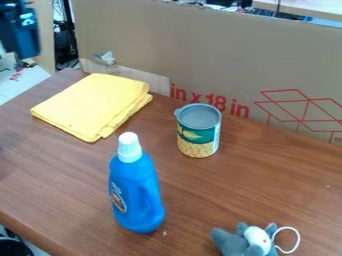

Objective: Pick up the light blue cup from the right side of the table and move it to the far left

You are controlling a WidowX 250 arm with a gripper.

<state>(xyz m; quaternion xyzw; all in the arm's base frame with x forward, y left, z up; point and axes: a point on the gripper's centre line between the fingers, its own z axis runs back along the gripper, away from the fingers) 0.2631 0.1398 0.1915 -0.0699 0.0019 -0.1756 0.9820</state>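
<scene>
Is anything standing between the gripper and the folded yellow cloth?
Nothing visible stands between the gripper and the yellow cloth. The blue bottle and the can stand beyond it, off that path.

Dark, blocky arm with small whitish markings

Can behind bottle, cloth left, plush toy front right

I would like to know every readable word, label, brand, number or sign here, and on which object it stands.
"in x 18 in": red print on the cardboard panel; tiny print at its right is unreadable.
Blue bottle: label too small to read.
Can: no readable words.
Robot arm: white marks, too small to read.
</scene>
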